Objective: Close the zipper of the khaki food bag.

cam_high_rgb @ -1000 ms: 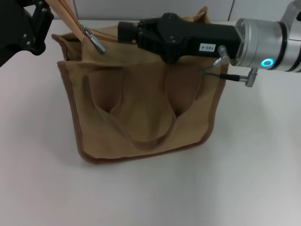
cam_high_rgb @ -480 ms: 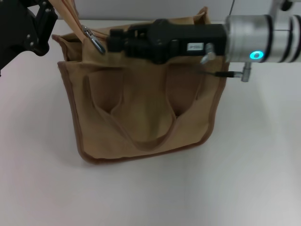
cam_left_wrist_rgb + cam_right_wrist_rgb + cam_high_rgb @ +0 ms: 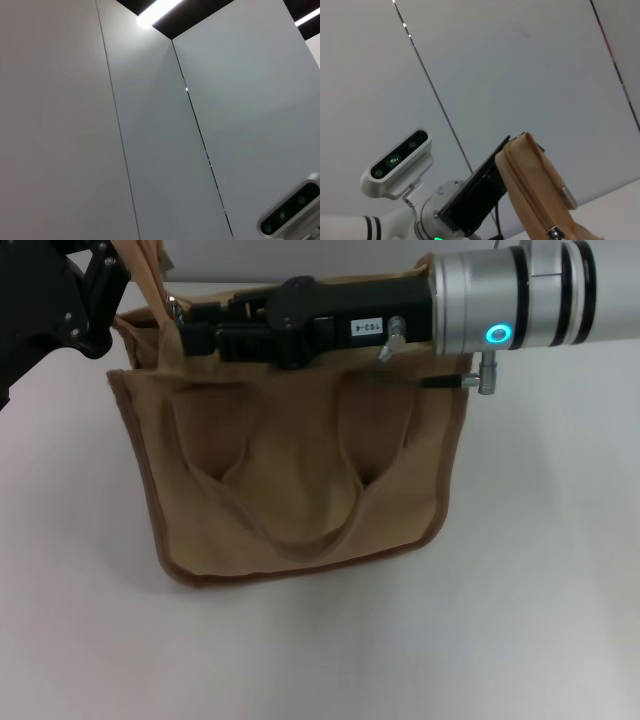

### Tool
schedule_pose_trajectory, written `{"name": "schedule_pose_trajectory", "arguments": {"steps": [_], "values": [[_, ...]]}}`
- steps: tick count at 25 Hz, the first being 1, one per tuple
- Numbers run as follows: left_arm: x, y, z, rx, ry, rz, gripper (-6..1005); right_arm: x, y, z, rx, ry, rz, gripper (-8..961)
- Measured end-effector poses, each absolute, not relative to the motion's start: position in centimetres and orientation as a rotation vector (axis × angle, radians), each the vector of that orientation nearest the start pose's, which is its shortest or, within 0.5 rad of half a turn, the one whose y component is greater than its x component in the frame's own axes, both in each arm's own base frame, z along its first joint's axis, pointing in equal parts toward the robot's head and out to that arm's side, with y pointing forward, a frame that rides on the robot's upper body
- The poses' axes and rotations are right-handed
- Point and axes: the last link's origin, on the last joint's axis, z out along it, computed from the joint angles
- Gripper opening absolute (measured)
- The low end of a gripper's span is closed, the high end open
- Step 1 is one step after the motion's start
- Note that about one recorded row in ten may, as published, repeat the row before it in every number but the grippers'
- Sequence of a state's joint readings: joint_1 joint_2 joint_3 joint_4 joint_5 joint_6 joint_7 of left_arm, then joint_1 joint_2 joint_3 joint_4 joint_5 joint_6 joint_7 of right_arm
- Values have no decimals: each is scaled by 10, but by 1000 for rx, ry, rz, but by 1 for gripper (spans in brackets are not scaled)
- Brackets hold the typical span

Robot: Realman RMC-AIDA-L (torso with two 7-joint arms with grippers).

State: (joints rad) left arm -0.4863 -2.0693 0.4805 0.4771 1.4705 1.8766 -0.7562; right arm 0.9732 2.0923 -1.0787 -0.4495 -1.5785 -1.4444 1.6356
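Khaki food bag (image 3: 300, 480) sits upright on the white table (image 3: 520, 620), front pockets and looped handle facing me.

My right claw (image 3: 185, 335) is stretched across the bag's top edge, tip right at the bag's left end where the zipper (image 3: 172, 310) pull sits. From the head view the claw body hides the pull, so I cannot tell if the fingers are pinched on it or just beside it.

Left claw (image 3: 105, 280) is at the bag's upper left corner, up against a raised flap of tan fabric; looks like it holds that end taut, but I cannot tell its finger state either.

Right wrist view shows the lifted fabric end (image 3: 535, 185) with zipper teeth and a bit of silver metal near the bottom edge.

Risks from here:
- No firm grip on the small shiny tab means it slips out once I drag.
- If the left side lets go, the soft bag slides or tips along with the pull instead of zipping.
- Slack canvas could bunch and jam the slider.
- The right arm lying low over the top may snag the panel.
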Motion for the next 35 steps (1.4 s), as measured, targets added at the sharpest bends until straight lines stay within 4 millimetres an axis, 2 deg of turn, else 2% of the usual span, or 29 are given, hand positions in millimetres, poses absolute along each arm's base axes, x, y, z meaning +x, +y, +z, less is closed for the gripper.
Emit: {"name": "schedule_pose_trajectory", "arguments": {"steps": [8,13,15,28,35], "values": [[-240,310,64,-2083,124,-1304,20,70,386,-62,-3044,636,964,358],[-240,310,62,-2082,114,-1308,21,65,384,-69,-3079,646,853,233],[-240,310,62,-2081,114,-1307,21,63,383,-68,-3085,643,835,236],[-242,308,62,-2081,115,-1307,21,60,383,-62,-3078,630,843,161],[-242,308,63,-2077,111,-1303,21,65,382,-52,-3036,633,921,96]]}}
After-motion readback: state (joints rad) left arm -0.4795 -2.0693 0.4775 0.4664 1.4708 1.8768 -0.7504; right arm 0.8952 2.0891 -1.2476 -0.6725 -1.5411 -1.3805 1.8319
